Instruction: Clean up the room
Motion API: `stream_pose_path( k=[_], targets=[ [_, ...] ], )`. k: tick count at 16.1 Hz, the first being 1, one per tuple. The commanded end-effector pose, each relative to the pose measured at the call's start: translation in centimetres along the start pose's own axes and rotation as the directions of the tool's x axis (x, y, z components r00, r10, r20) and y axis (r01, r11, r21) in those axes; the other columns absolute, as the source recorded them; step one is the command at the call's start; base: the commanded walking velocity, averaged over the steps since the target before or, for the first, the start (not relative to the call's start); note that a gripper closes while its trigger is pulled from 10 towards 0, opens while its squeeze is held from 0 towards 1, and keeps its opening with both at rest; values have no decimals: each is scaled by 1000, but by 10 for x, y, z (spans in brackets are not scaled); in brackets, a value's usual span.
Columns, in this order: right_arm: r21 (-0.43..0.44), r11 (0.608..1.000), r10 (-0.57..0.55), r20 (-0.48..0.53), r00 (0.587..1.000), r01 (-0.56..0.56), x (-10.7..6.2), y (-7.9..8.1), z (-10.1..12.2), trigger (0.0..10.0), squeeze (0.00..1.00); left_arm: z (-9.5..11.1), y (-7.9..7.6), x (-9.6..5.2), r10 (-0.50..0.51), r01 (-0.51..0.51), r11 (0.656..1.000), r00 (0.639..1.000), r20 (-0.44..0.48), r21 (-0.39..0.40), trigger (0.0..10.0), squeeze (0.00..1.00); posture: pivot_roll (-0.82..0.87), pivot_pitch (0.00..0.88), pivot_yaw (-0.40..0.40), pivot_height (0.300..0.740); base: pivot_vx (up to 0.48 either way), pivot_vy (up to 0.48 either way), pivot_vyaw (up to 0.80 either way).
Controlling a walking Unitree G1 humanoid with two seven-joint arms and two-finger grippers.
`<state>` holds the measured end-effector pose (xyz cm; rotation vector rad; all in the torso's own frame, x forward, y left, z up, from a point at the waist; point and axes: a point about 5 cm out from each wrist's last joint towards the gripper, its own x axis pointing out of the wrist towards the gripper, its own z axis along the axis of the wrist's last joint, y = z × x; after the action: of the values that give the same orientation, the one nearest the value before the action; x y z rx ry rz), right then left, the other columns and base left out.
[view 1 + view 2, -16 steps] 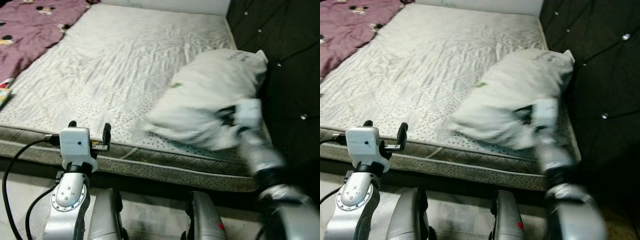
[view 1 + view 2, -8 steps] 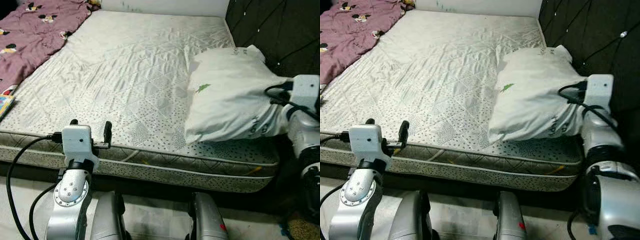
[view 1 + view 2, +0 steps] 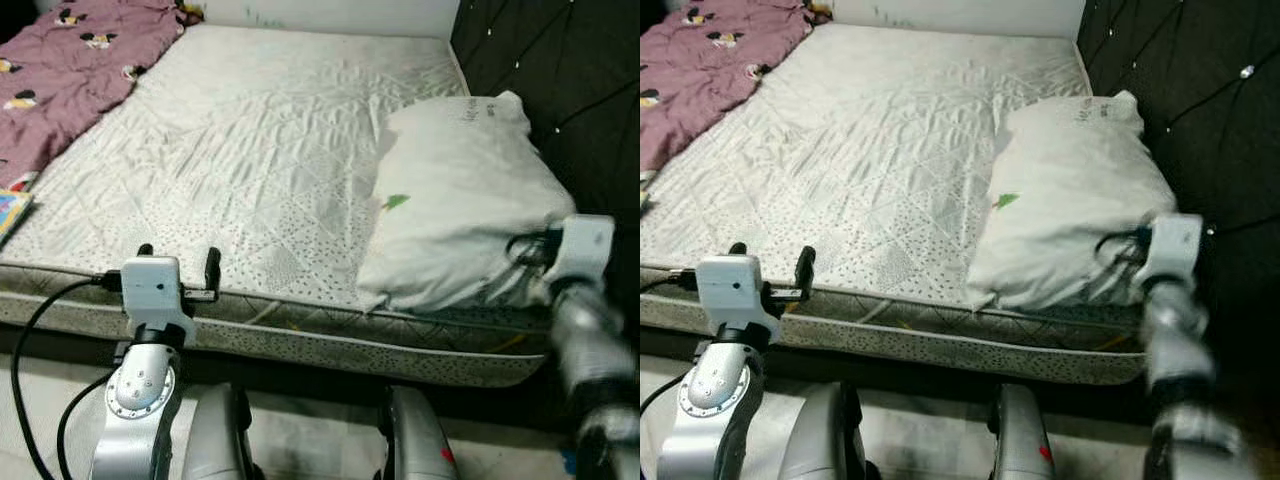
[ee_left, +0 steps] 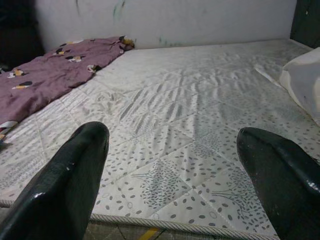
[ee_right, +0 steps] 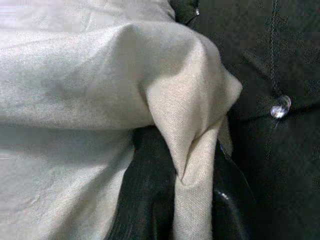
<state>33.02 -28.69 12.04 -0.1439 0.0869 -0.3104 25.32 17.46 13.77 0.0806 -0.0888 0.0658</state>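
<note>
Head views show a bare quilted mattress with a white pillow lying at its right side against the dark tufted headboard, and a purple patterned blanket bunched at the far left. The right gripper sits at the pillow's near right corner, its silver arm rising from the lower right, slightly blurred. The left gripper hovers just over the mattress's near edge on the left, forearm upright, well apart from the pillow.

Left wrist view looks along the left gripper's two black fingers, spread wide with nothing between them, the dotted mattress surface beyond, the blanket far off and a sliver of pillow at the edge.

Right wrist view gives what the head views cannot: a fold of the pillow's cloth runs down between the two black fingers, which pinch it. A shiny button of the headboard lies close beside.
</note>
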Motion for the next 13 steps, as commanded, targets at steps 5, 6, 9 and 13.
stream_pose_path(
  k=[5, 6, 9, 13],
  targets=[
    [84, 996, 31, 110, 993, -41, -27, 32, 12, 0, 0, 3, 0, 7, -9, 8, 1000, 1000, 19, 8, 10000, 0, -62, 0, 6, 560, 0, 0, 0],
    [86, 995, 33, 107, 994, -42, -24, 32, 14, 0, 0, 3, 1, 7, -7, 7, 1000, 1000, 20, 9, 10000, 0, -59, 0, 5, 560, 0, 0, 0],
    [68, 996, 57, 66, 996, -62, -2, 25, 27, 0, 0, 2, 3, 7, 10, -10, 1000, 1000, 23, 11, 10000, 0, -53, 0, -5, 560, 0, 0, 0],
    [6, 999, 32, 54, 998, -32, 30, -1, 56, 0, 0, 2, 1, 9, 16, -16, 1000, 1000, 27, 5, 10000, 0, -48, 0, -12, 560, 0, 0, 0]
  ],
)
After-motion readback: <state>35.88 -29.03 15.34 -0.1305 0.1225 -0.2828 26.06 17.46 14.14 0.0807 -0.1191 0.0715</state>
